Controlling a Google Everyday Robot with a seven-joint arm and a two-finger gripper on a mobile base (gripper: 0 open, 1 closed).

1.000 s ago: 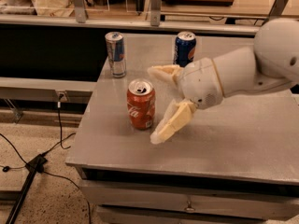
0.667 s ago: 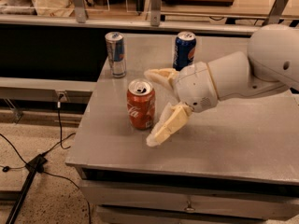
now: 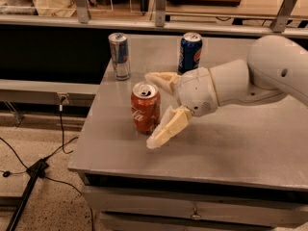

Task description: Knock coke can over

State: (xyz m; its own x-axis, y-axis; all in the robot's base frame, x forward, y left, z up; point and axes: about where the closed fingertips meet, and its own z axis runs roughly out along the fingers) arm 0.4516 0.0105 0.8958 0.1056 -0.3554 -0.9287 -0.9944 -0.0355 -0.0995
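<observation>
- The table (image 3: 231, 148) ends not far in front of and to the left of the can. A can toppled hard that way is likely to roll, and it could be carried over the edge to the floor.
- The lower finger (image 3: 169, 128) is seen down beside the can's foot. A push delivered that low could slide the can along the smooth top without tipping it.
- The coke can (image 3: 145, 109) stands upright on the front-left part of the table, not yet knocked over. The gripper (image 3: 150, 110) is held at its right side, spread wide open, with the can at the mouth of the gap. Were the jaws brought together, the can would be clamped and steadied, not felled.
- The silver-and-blue can (image 3: 119, 56) and the blue Pepsi can (image 3: 191, 52) stand farther back, apart from the coke can. A sweep directed rearward, or a wide swing of the arm, could see the wrong can struck.
</observation>
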